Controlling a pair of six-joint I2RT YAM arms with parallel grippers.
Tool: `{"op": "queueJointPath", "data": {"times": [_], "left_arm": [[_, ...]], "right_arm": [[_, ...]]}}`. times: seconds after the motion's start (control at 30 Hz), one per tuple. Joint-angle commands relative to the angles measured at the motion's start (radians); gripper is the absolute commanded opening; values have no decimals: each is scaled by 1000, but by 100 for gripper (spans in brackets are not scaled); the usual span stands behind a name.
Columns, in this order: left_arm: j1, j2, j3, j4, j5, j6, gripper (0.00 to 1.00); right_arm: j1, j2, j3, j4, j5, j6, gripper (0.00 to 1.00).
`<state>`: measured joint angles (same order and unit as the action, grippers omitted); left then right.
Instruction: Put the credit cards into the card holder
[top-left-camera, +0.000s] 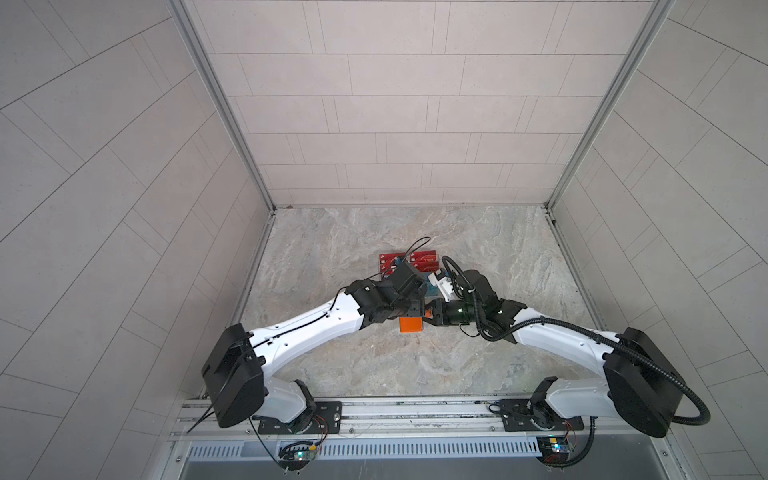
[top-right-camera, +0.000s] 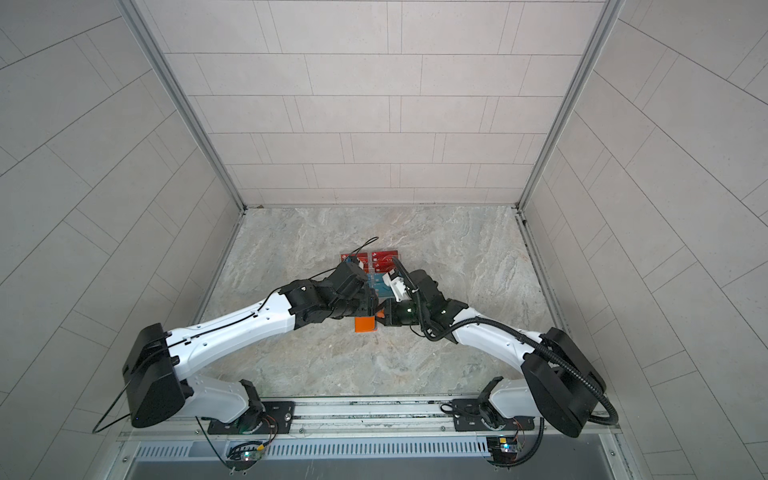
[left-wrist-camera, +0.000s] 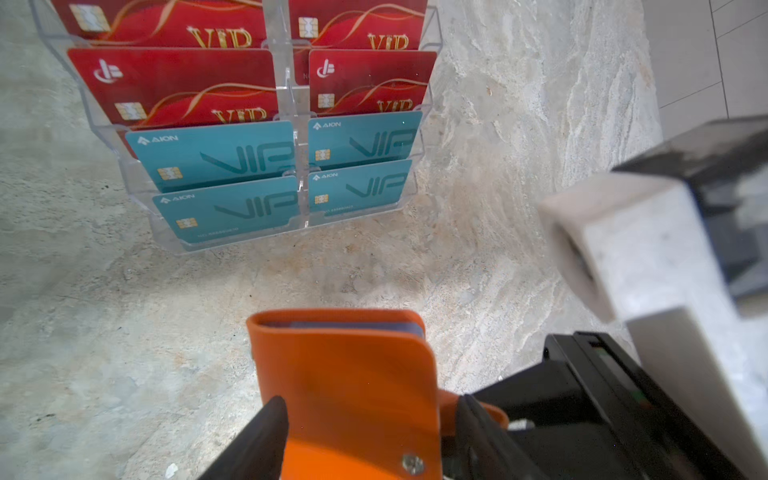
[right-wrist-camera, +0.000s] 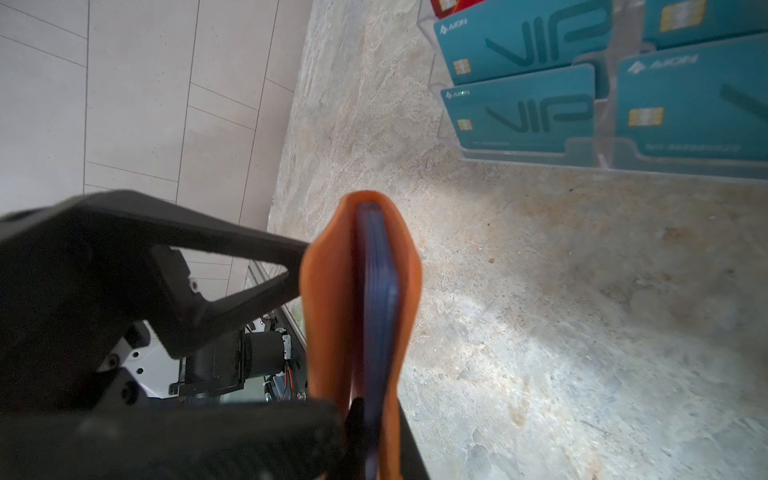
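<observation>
The card holder (left-wrist-camera: 345, 374) is gripped in the closed right fingers (top-left-camera: 433, 313) over the table (left-wrist-camera: 124, 332), its opposite edges held by the wide-spread left fingers (left-wrist-camera: 266, 432), with the credit cards (left-wrist-camera: 216, 153) standing in the clear rack (left-wrist-camera: 232, 245) just beyond.

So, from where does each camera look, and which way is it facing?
Both top views: high over the robot's base, looking down at the table; left arm and right arm show, meeting at the card holder.
Left wrist: on the left arm, facing the clear rack; left gripper shows.
Right wrist: on the right arm, facing the card holder's edge; right gripper shows.
Shared: both wrist views show the card holder and teal credit cards.
</observation>
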<state>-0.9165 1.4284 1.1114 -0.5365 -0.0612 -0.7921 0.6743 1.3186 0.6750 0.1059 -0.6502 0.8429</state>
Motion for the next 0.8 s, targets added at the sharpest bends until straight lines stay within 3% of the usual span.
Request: {"op": "queueJointPath", "data": {"times": [0.0, 0.47, 0.77], "left_arm": [[-2, 1, 15, -30, -41, 15, 67], [2, -13, 39, -155, -49, 58, 58], [-1, -13, 41, -198, -49, 34, 47]], "right_arm": [[6, -12, 34, -20, 30, -26, 0], [6, -16, 52, -98, 83, -69, 0], [6, -16, 51, -112, 125, -67, 0]]}}
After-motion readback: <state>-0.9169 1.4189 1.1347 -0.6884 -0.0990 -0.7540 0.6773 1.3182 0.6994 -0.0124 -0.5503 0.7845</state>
